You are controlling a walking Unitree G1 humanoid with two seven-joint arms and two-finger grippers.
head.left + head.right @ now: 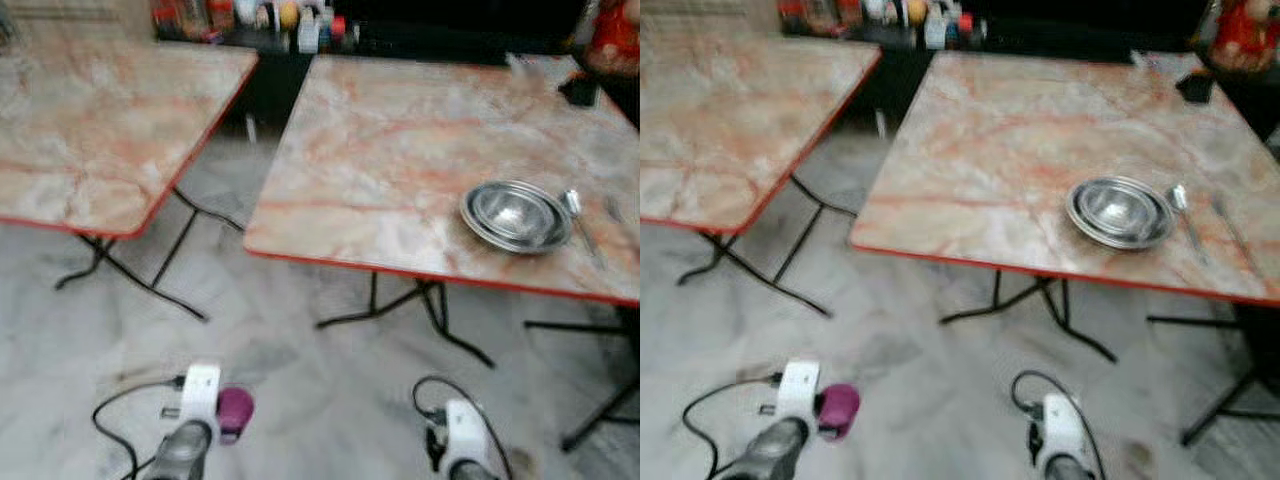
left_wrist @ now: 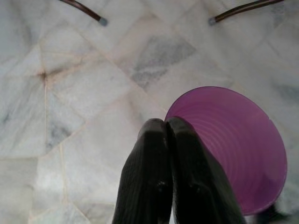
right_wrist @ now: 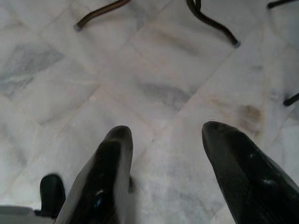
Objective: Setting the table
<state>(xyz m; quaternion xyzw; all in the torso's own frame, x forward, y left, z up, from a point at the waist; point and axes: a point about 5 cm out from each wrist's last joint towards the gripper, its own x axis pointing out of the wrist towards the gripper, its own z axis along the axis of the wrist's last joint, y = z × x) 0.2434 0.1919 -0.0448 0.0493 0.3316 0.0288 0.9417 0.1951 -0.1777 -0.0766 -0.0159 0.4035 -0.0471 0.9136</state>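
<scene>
A simple room: marble-patterned folding tabletops (image 1: 400, 150) at 12 and 10 o'clock, small odds and ends behind, marble floor (image 1: 300, 390).

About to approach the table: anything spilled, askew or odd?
Nothing stands out. The steel bowls sit nested and upright on the marble table, a spoon beside them. The left end effector pinches the purple cup by its rim.

Head views blurred, far shelf items (image 1: 290, 18) unidentifiable, purple cup (image 2: 233, 144) partly hidden behind left pincer fingers (image 2: 159, 172), worktop (image 1: 420, 160) cropped at right edge.
</scene>
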